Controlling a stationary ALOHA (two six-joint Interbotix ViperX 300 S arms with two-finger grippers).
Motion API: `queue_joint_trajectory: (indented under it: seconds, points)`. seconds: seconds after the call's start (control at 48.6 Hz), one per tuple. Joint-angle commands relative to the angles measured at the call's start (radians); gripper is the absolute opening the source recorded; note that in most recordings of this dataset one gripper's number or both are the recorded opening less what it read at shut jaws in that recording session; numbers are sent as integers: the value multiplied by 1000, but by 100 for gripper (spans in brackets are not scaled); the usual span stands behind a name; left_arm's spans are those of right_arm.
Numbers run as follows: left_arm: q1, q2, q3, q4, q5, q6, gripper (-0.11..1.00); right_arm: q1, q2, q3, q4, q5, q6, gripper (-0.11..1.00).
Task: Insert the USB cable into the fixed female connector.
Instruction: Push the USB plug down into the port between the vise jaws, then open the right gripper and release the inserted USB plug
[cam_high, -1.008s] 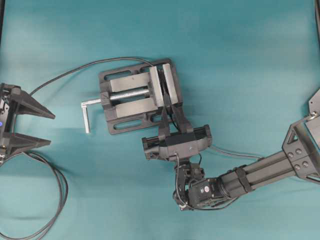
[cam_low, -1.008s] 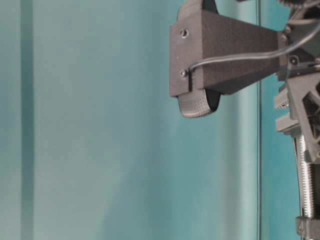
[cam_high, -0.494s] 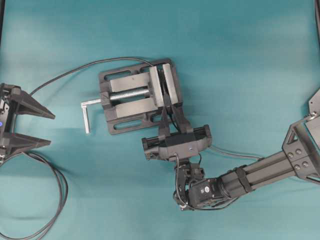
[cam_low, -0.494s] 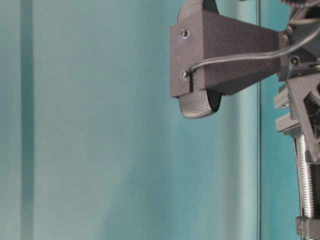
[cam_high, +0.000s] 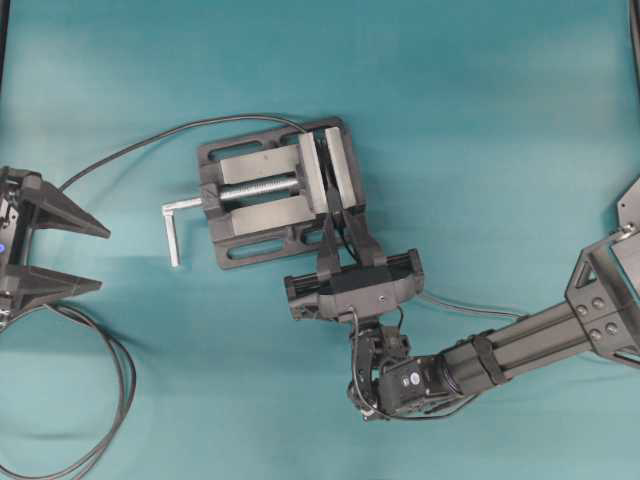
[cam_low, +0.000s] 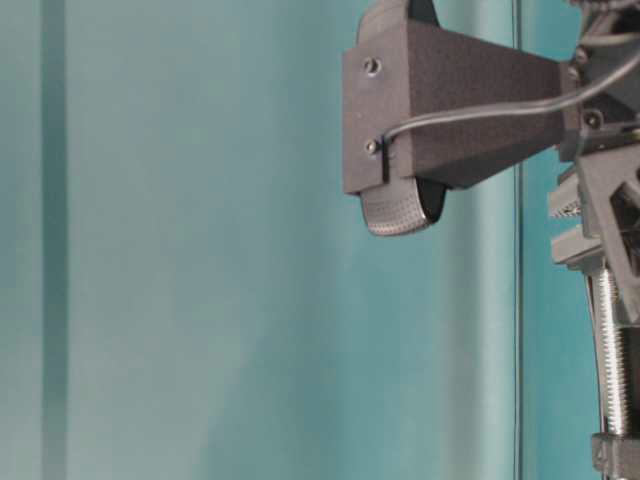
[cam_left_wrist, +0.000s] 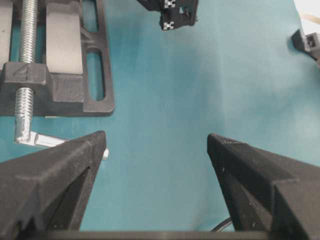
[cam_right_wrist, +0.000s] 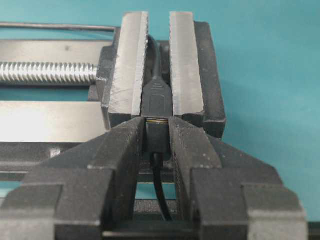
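Nothing has shifted since a second ago: the right pincer (cam_right_wrist: 157, 131) still pinches the plug of the USB cable (cam_right_wrist: 156, 134) right at the mouth of the fixed female connector (cam_right_wrist: 157, 97), which sits clamped between the vise (cam_high: 275, 190) jaws on the teal desk (cam_high: 480, 120). The left pincer (cam_high: 62, 255) remains spread wide and empty at the desk's left edge, near the looped cable (cam_high: 115, 375).

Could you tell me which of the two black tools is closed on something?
The right black tool, pinching the small black USB plug at the grey metal vise; the left black tool stands wide open, empty.
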Motion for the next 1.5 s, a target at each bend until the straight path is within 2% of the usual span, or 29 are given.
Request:
queue_joint_trajectory:
  seconds: [0.0, 0.411, 0.432, 0.535, 0.637, 0.864, 1.028, 1.316, 1.481]
  points:
    - [-2, 8, -11, 2, -3, 2, 100, -141, -37, -3, -18, 11, 2, 21]
    - [-2, 9, -11, 2, -3, 2, 100, -141, -52, 8, -18, 18, 2, 22]
    - [-2, 9, -11, 2, -3, 3, 100, -141, -52, 8, -18, 18, 2, 24]
    - [-2, 9, -11, 3, -3, 3, 100, -141, -52, 5, -2, 18, 2, 49]
    - [-2, 9, -11, 2, -3, 3, 100, -140, -52, 2, 18, 17, 2, 54]
    - [2, 8, -11, 3, -3, 3, 100, -107, -58, -12, 23, 9, 0, 56]
    - [8, 9, -9, 3, 2, 3, 100, -58, -75, -25, 44, -5, -6, 56]
    - [21, 9, -11, 5, 6, 8, 100, 26, -104, -20, 146, -31, -17, 57]
    - [21, 9, -11, 5, 6, 6, 100, 48, -107, -23, 155, -31, -17, 57]
